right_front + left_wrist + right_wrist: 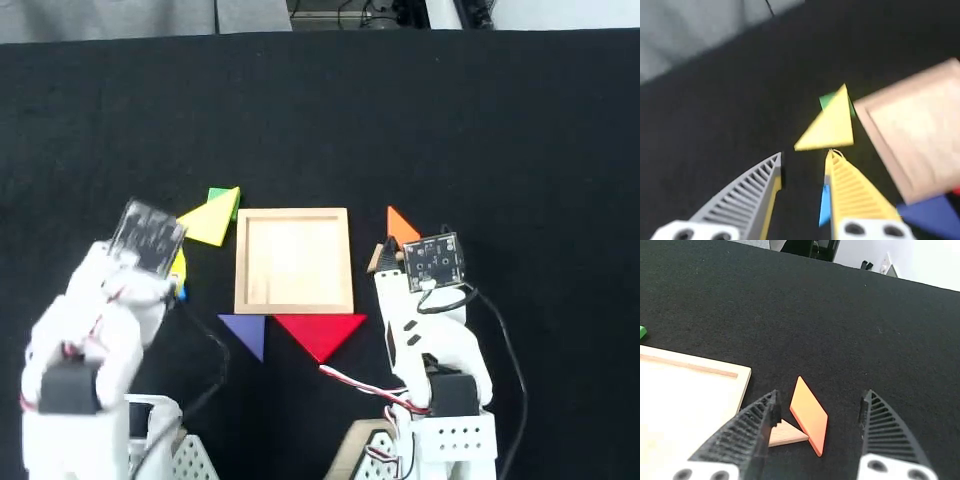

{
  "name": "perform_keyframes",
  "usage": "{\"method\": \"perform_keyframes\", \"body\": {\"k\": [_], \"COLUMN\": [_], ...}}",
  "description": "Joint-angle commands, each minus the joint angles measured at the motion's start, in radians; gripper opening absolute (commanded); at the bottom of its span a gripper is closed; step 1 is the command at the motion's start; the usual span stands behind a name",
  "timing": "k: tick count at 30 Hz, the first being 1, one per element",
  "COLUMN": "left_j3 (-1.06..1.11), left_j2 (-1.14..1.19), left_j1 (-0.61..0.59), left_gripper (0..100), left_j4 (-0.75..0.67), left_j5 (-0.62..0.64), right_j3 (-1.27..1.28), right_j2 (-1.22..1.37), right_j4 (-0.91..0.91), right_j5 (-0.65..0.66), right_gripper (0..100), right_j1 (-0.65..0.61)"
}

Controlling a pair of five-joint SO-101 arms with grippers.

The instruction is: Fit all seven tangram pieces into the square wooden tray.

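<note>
On the tabletop (450, 120), right pincer (820, 396) open over orange piece (809, 415), left pincer (805, 155) open by yellow triangle (832, 125)

large triangle (320, 332) and small triangle (246, 332) before tray (293, 212), parallelogram (402, 226) right of it

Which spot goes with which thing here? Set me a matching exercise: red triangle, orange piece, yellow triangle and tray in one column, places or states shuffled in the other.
Things
1. red triangle
2. orange piece
3. yellow triangle
4. tray

Places or states
A. just ahead of the open left claw
B. holds no pieces
C. ahead of the open right claw, beside the tray
D. along the tray's edge nearest the arms

Pairs: 1-D, 2-C, 3-A, 4-B.
</note>
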Motion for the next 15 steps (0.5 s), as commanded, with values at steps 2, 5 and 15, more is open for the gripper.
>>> {"method": "perform_keyframes", "body": {"k": [2,5,15], "left_j3": [-0.348,-0.458,-0.576], "left_j2": [0.456,0.588,0.888], "left_j1": [0.038,0.077,0.051], "left_gripper": [15,15,28], "left_j4": [0.152,0.212,0.074], "left_j5": [-0.169,-0.298,-0.42], "right_j3": [-0.002,-0.002,-0.002], "right_j2": [0.004,0.004,0.002], "right_j4": [0.005,0.005,0.029], "right_j5": [0.011,0.011,0.101], "right_gripper": [25.5,25.5,25.5], "right_j1": [0.012,0.012,0.006]}}
